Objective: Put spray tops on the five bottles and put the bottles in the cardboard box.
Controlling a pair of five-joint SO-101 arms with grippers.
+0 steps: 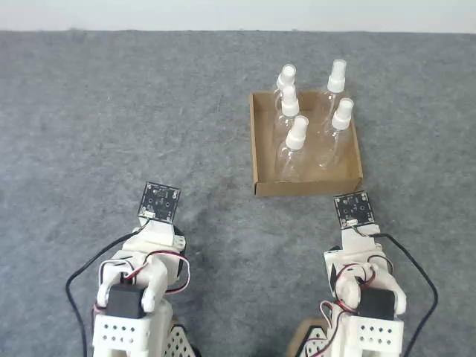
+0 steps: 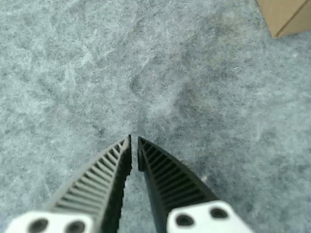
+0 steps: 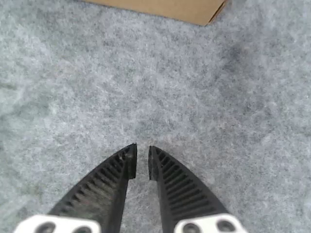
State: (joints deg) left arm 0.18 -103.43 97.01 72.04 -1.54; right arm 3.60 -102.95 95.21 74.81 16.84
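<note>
Grey carpet (image 1: 111,111) across the whole table, pale wall strip (image 1: 223,13) at the far edge. My left claw (image 2: 134,141) and right claw (image 3: 142,148) are both pinched closed, tips nearly touching, holding nothing, over the carpet. Five bottles (image 1: 296,149) stand in the cardboard box (image 1: 306,186) just ahead of my right claw, spray tops (image 1: 297,130) on.
</note>
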